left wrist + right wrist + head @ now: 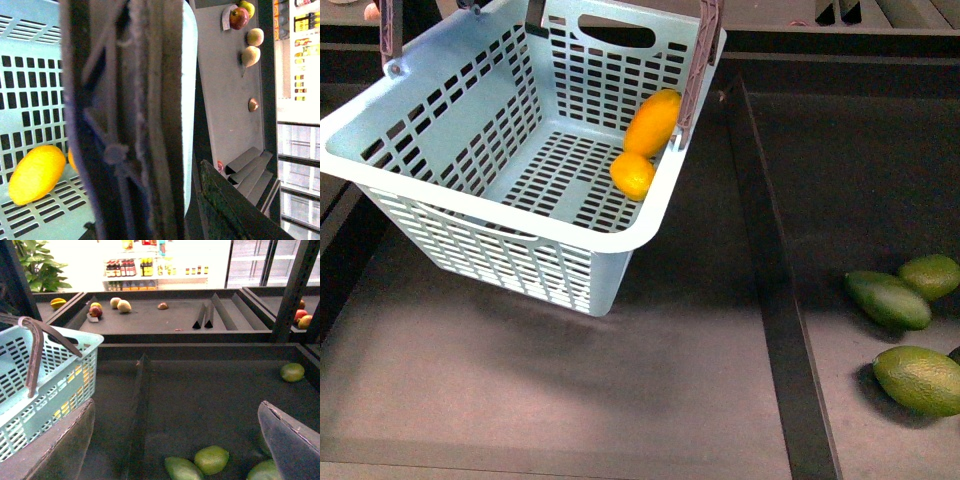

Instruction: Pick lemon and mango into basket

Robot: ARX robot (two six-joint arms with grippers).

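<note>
The pale teal basket (470, 205) hangs tilted above the dark shelf, its brown handle (698, 70) raised. Inside, against the right wall, the orange-yellow mango (653, 122) lies with the smaller yellow lemon (633, 175) touching its lower end. In the left wrist view the handle (135, 120) fills the middle, and my left gripper (170, 200) is shut on it. A yellow fruit (37, 175) shows on the slotted floor; I cannot tell which one it is. My right gripper (175, 440) stands open above green fruits, with the basket (50, 380) off to its side.
Dark green oval fruits (888, 298) (920, 380) lie in the right bin, beyond a raised divider (770, 280). The right wrist view shows one of them (211, 459) below the jaws. A far shelf (165, 320) holds apples and pears.
</note>
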